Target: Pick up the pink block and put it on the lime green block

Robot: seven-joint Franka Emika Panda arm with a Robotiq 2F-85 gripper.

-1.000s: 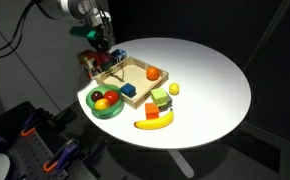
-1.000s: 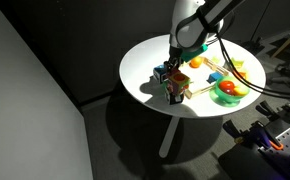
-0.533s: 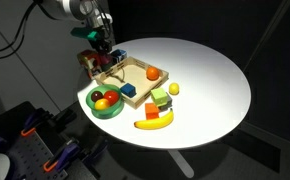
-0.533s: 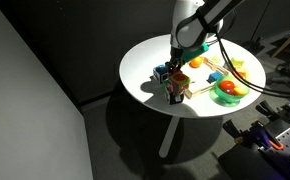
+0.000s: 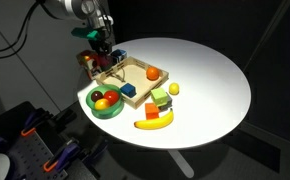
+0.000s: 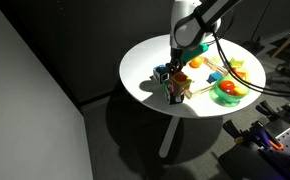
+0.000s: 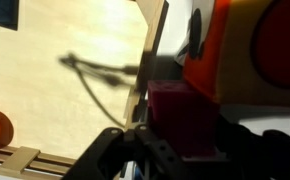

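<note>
Releasing step: claw (image 7: 181, 150) astride the pink block (image 7: 182, 112), which sits at the bench (image 5: 215, 80) edge just outside the wooden tray (image 5: 135, 68). Jaws lie close to its sides; whether they pinch it we cannot tell. Next, we judge: open the jaws, let go of the pink block.
</note>
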